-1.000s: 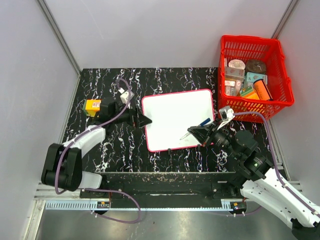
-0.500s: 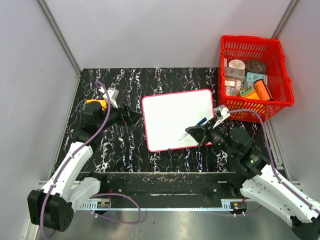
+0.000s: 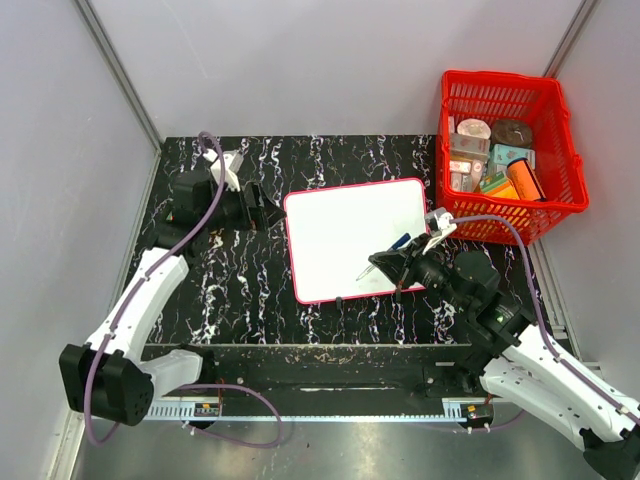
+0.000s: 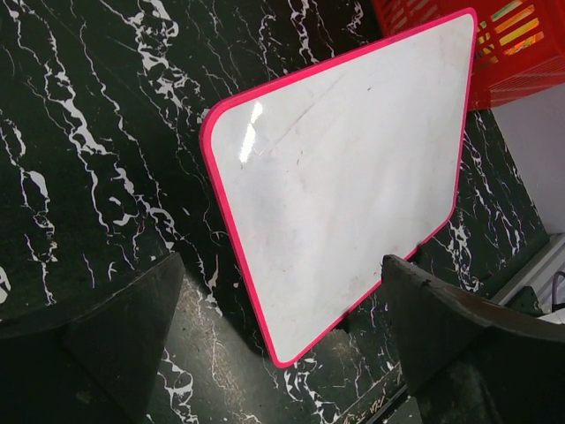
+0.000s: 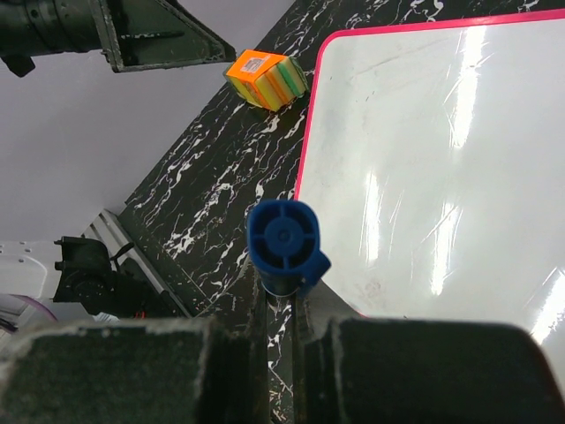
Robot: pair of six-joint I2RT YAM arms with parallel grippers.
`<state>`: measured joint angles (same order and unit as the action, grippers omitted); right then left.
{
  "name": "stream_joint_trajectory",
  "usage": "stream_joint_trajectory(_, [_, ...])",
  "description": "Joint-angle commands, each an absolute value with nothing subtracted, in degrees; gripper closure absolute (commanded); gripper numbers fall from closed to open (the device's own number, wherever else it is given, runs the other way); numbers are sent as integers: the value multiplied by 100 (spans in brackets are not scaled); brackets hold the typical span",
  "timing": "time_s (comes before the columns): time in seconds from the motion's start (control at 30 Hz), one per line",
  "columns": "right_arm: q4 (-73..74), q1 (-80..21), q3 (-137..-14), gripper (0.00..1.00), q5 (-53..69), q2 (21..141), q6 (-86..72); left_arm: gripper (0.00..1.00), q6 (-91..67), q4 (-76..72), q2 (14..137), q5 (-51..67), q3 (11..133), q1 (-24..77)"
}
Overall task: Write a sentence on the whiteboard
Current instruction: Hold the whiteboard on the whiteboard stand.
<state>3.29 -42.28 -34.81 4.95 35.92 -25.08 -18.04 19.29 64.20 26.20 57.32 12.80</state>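
Left gripper (image 3: 258,200), jaws wide, was withdrawn from whiteboard (image 3: 345,235), judged unbraced now; blue marker (image 3: 386,256) was clamped in right gripper (image 3: 400,266); nothing written.

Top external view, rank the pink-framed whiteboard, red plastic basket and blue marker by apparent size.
1. red plastic basket, narrowly, though its rim sits nearer the camera
2. pink-framed whiteboard
3. blue marker
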Motion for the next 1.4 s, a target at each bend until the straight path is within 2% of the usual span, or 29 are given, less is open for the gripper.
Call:
stream_joint_trajectory(0.0, [159,-4254,-3727,100,281,3603,-2417,1,-1995,1934,6556,2470,5915,1266])
stream_joint_trajectory(0.27, [114,-4254,-3735,100,272,3665,-2417,1,-2672,889,6311,1680,5081,1292])
stream_joint_trajectory(0.43, [132,-4254,-3744,100,185,3595,-2443,1,-2548,424,6592,1293,4905,1301])
stream_joint_trajectory(0.6, [114,-4245,-3805,100,158,3752,-2487,1,-2777,-980,6802,1353,4177,1310])
stream_joint_trajectory(0.77, [106,-4245,-3955,100,123,3946,-2408,1,-2286,-1274,6978,1099,3788,1415])
stream_joint_trajectory(0.9, [53,-4254,-3981,100,35,4034,-2373,1,-2267,-1790,6813,1493,3560,1415])
stream_joint_trajectory(1.13, [-448,-4254,-4069,100,-184,4385,-2268,1,-2119,-1240,6750,1388,4104,1406])
stream_joint_trajectory(1.37, [-939,-4254,-4175,100,-106,4825,-2241,1,-2162,-931,6741,1854,4448,1398])
